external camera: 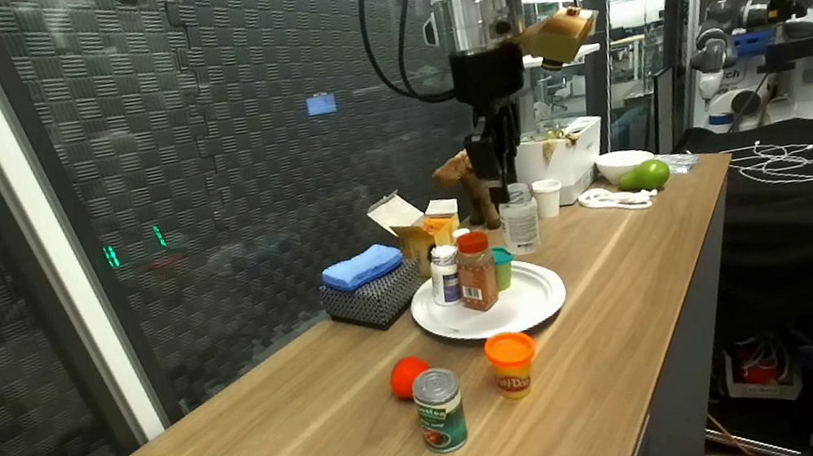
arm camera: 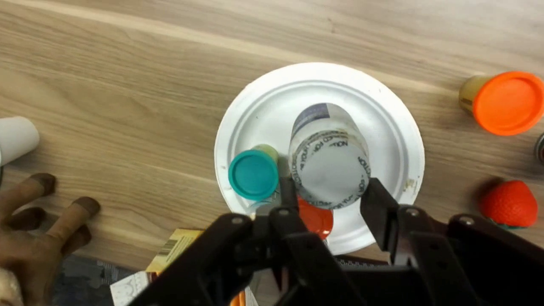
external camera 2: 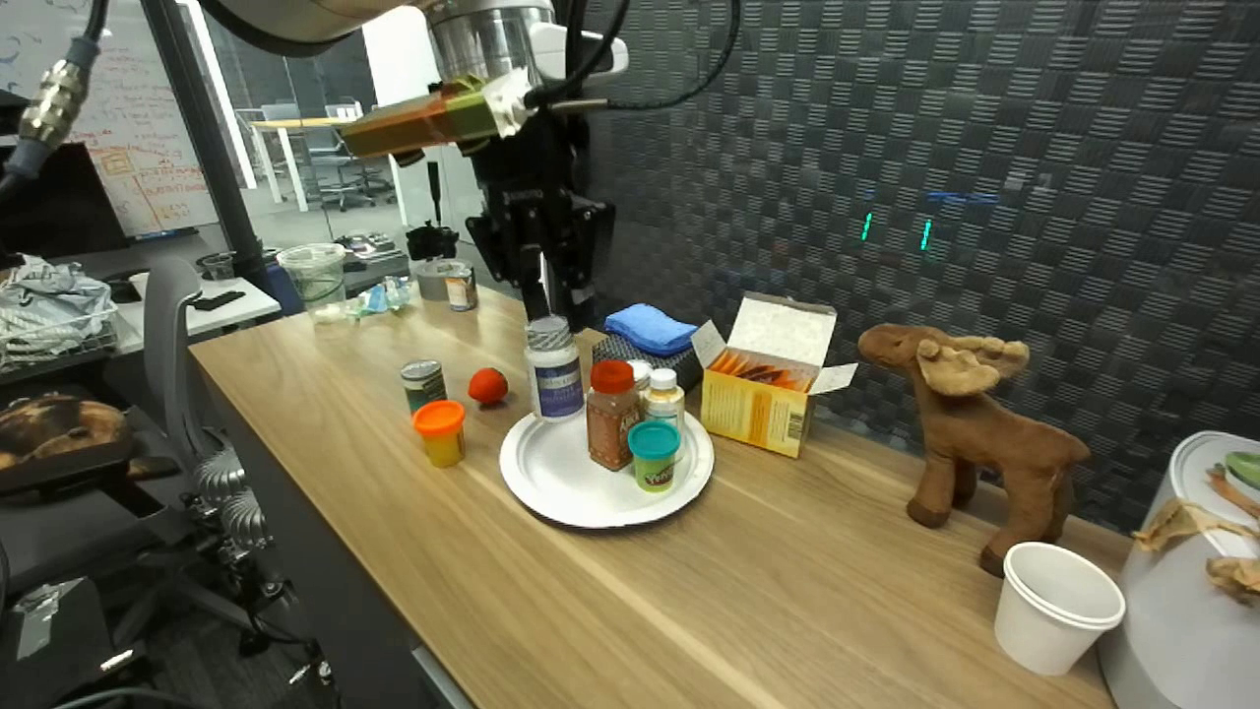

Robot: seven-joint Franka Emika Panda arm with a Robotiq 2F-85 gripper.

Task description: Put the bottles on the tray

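1. Nearest, at the right in an exterior view, stands a white cup (external camera 2: 1048,622), with a toy moose (external camera 2: 994,438) just beyond it.
2. Left of these, the round tray (external camera 2: 551,483) lies on the table (external camera 2: 837,591); the teal tub (external camera 2: 655,460) stands on its near right part.
3. Slightly left and farther, the red-lidded jar (external camera 2: 610,425) stands upright on the tray.
4. Behind the tub is a white-capped bottle (external camera 2: 664,401), its foot hidden; past it a pill bottle (external camera: 446,281) stands on the tray. An open yellow box (external camera 2: 753,411) is at the tray's right.
5. The pincer (arm camera: 329,189) points down over the tray, gripping a white bottle (external camera 2: 558,384) by its cap, one finger on each side.
6. That bottle hangs upright directly below the pincer, aloft over the tray, left of the jar.
7. Left of the tray and apart stands the orange tub (external camera 2: 440,438); past it, the strawberry (external camera 2: 487,387) and a can (external camera 2: 423,389).
8. In both exterior views a blue cloth (external camera: 362,267) lies on a dark box (external camera: 370,304).
9. Farthest on the table sits a tin (external camera 2: 461,290).
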